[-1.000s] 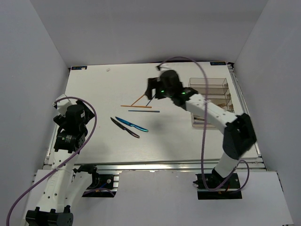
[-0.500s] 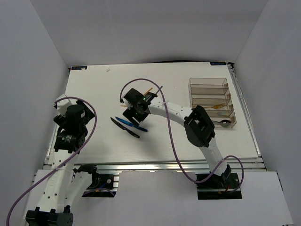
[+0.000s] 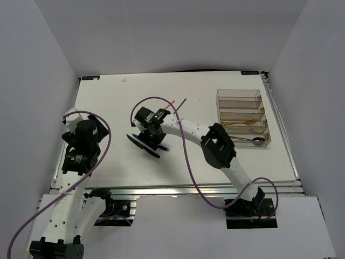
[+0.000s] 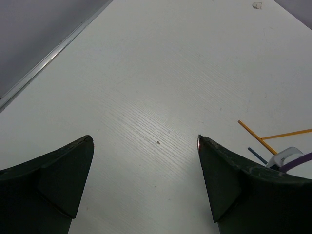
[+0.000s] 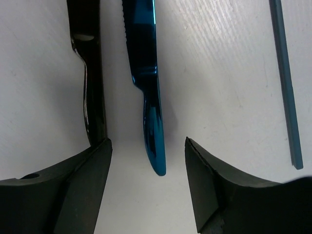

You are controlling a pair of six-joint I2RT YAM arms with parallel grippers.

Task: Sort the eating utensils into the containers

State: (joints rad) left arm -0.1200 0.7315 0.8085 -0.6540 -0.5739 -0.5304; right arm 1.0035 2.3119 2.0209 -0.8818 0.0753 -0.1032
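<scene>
Right jaws stand open and empty astride the blue knife [image 5: 147, 73] lying flat on the bench [image 5: 219, 97], which, stiff, light and slick, looks best pinched across its handle.

Glossy blue metal knife [image 5: 144, 48]; glossy black metal knife [image 5: 87, 48] at its nine o'clock; slim teal chopstick [image 5: 285, 87]; thin orange chopsticks [image 4: 251, 131]; white, faintly wood-grained worktop [image 5: 219, 58].
</scene>
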